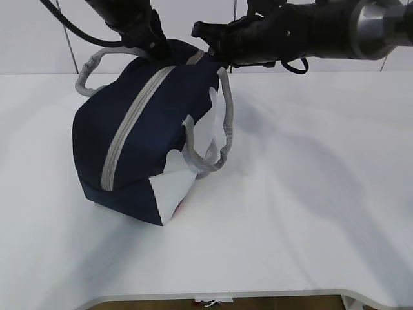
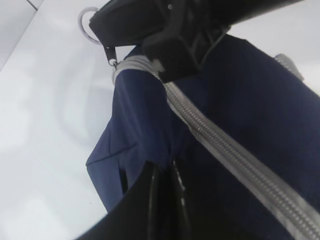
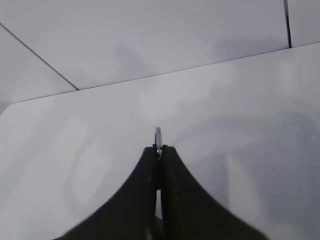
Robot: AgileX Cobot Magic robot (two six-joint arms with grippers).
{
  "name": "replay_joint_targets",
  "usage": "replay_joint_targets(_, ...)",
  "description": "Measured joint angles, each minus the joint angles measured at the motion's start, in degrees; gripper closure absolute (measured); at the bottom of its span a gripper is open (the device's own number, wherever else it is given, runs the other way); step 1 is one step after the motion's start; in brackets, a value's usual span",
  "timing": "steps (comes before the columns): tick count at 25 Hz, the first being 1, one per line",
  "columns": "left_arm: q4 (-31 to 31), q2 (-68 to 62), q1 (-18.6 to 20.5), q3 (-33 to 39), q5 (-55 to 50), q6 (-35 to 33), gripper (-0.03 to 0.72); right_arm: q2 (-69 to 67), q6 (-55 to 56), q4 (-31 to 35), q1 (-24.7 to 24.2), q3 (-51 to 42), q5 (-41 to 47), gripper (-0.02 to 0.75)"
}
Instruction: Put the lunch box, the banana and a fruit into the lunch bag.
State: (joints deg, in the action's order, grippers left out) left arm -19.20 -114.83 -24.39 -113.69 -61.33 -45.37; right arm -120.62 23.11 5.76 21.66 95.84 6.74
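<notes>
Zipped lunch bag (image 1: pixel 139 139) hides its contents; both arms cut off above.

white table (image 1: pixel 310 213) — tiled wall (image 1: pixel 39 39) behind

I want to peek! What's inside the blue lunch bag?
Nothing inside shows. The lunch bag hides its contents: its grey zipper looks closed along the visible stretch. The right gripper pinches the metal ring pull.
</notes>
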Motion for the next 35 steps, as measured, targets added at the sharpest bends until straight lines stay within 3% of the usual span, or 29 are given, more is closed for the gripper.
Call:
replay_joint_targets(25,-1.01,1.99,0.00,0.08,-3.12,-0.07,0.683,3.24,0.34,0.98,-0.34,0.48,11.15,0.724)
replay_joint_targets(30,-1.50,2.41,0.00,0.08,-6.82,-0.21,0.683,4.76,-0.77,4.80,-0.44,0.48,19.06,0.724)
replay_joint_targets(35,-1.61,2.66,0.00,0.08,-8.86,-0.21,0.683,5.11,-8.92,9.79,-0.64,1.48,21.88,0.724)
